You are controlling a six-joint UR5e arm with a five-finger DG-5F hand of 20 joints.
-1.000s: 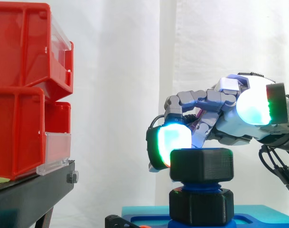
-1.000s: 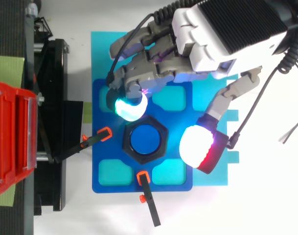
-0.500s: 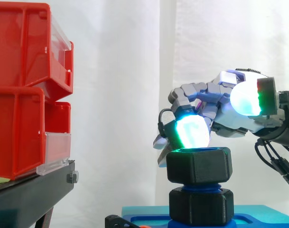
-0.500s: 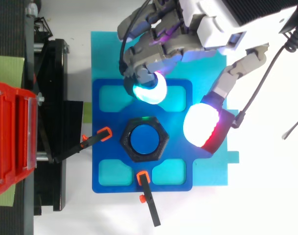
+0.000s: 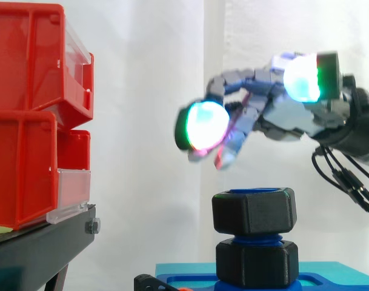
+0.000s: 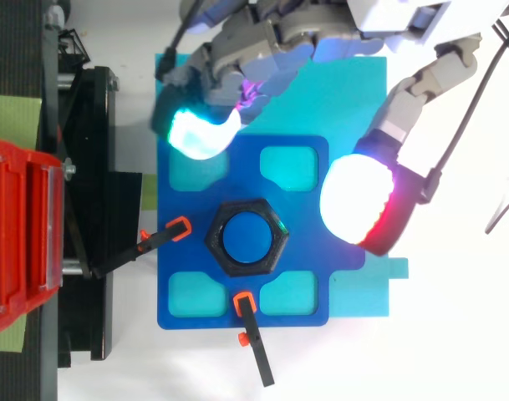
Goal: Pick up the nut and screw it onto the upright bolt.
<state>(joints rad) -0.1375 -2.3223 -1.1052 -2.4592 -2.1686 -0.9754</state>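
A white curtain (image 5: pixel 148 151) hangs behind everything, and the white bench (image 6: pixel 455 334) carries a cyan sheet (image 6: pixel 358 292) with a blue plate (image 6: pixel 237 175) on top of it. The blue bolt (image 6: pixel 246 238) stands upright at the middle of that plate.

The black hex nut (image 5: pixel 254 210) sits on the top of the bolt, level, with the bolt's blue end showing through its hole in the top view. Below it on the bolt, a stretch of blue thread shows. Under that thread a second black collar (image 5: pixel 257 264) sits at the bolt's foot.

My robot hand (image 5: pixel 293 118) hangs above the bolt, well clear of the nut. It is about half open and holds nothing. From above, one glowing fingertip (image 6: pixel 195 132) lies off the bolt toward the bins. My thumb pad (image 6: pixel 358 200) lies on the bolt's opposite side, away from the bins.

Two orange-tipped black clamps (image 6: pixel 158 238) point in at the bolt from the plate's edges. Beyond the plate from the bolt, the red bins (image 5: pixel 26 121) sit stacked on the black stand (image 5: pixel 39 248).
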